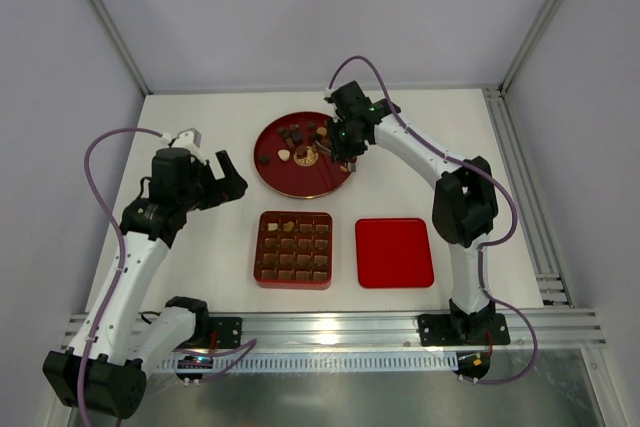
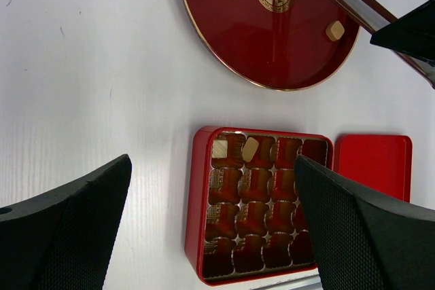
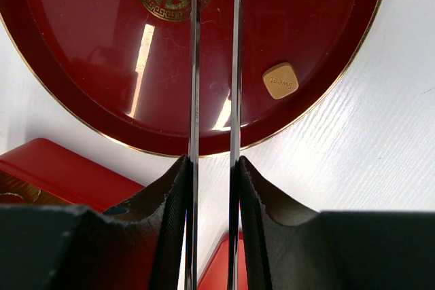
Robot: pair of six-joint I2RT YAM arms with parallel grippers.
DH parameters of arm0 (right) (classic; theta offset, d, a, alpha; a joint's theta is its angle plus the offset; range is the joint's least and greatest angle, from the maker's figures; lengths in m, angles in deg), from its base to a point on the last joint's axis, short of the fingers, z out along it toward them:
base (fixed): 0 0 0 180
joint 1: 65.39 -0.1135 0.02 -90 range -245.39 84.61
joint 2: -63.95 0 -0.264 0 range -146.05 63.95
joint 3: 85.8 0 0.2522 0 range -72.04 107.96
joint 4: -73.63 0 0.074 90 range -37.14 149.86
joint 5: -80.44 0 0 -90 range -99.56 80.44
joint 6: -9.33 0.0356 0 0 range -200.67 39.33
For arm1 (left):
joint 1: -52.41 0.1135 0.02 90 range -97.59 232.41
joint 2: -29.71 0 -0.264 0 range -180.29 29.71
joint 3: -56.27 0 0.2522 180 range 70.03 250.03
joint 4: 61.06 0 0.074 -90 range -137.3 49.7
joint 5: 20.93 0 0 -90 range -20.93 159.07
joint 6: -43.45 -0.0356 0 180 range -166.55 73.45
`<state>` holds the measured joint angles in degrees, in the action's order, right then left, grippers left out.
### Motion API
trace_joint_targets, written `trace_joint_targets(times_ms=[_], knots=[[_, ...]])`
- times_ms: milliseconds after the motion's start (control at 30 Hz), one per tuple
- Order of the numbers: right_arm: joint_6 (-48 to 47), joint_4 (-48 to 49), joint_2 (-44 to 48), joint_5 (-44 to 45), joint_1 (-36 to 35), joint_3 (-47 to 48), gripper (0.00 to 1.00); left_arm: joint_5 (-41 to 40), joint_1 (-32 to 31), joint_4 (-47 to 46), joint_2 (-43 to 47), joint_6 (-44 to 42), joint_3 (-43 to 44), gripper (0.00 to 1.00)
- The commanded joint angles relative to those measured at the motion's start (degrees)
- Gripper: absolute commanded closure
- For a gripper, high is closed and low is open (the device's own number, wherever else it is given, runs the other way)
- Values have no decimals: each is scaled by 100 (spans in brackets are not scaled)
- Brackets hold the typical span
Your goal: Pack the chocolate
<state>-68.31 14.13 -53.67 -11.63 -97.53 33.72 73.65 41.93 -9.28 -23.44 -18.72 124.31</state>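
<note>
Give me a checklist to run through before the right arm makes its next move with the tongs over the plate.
1. Right hand clamped on the tongs: ok.
2. Tongs reaching over the round plate: ok.
3. A piece caught between the tong tips: cannot tell, the tips run out of the wrist view.
4. Chocolate left to pick, such as the tan piece near the plate's rim: ok.
5. Box open, lid lying beside it: ok.
6. Left hand open and clear of the plate: ok.
</note>
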Motion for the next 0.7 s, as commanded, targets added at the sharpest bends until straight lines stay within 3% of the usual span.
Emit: trace_joint_targets(times_ms=[0,667], knots=[[3,21,328,66,-38,103,69,78,2,-49,6,-94,4,0],[3,-76,802,92,-99,59,69,78,2,-49,-20,-94,12,0]])
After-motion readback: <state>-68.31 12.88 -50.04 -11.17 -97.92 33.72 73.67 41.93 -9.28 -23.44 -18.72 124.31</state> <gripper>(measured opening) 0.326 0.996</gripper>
